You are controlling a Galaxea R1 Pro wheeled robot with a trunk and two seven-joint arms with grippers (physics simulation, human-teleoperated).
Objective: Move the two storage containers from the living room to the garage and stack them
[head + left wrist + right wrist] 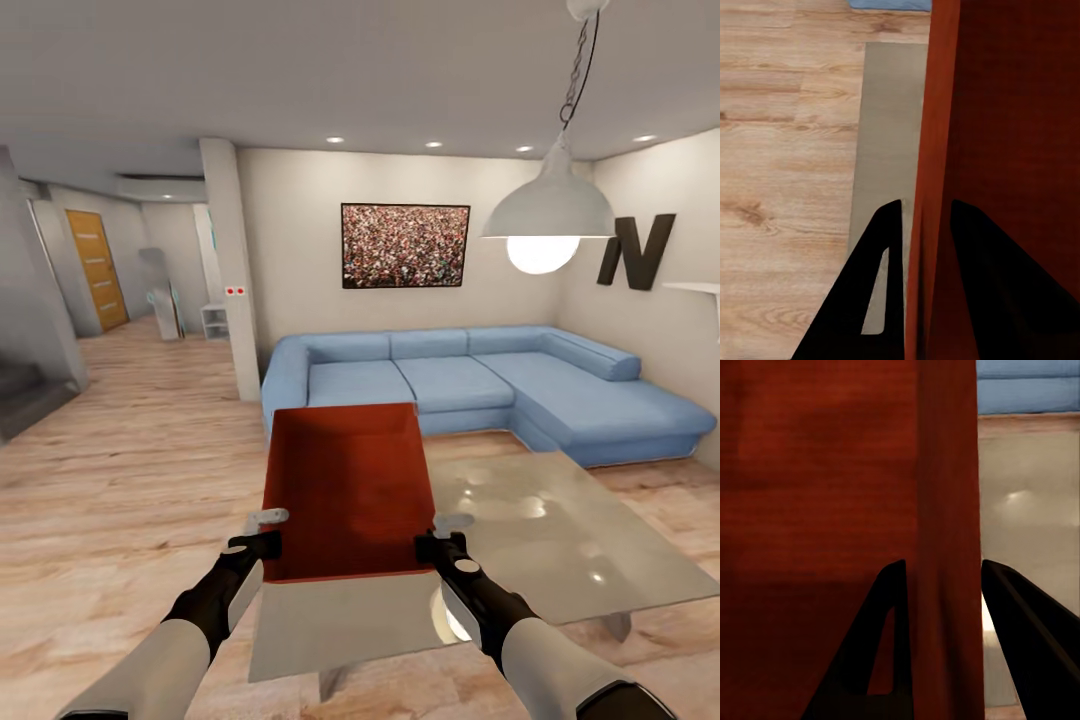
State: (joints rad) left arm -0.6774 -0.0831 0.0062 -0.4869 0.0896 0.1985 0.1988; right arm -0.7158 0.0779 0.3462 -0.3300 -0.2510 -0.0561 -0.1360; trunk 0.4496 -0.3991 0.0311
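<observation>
both grippers pinch one bin

left gripper point(268, 530) pinches the left wall of the orange-red storage container point(345, 490). right gripper point(440, 535) pinches the right wall. the bin sits over the near end of the glass coffee table point(560, 540), near the blue sofa point(470, 385). if one grip slips, the bin could tip and fall. turning could bump the table.

container point(345, 490) over table point(560, 540) | sofa point(470, 385) behind | hands point(262, 545) point(440, 548) flanking it

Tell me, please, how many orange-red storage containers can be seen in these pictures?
1. The storage container is over the glass coffee table before the blue sofa, with the left gripper and right gripper on its side walls. A second one may be out of view.
</observation>
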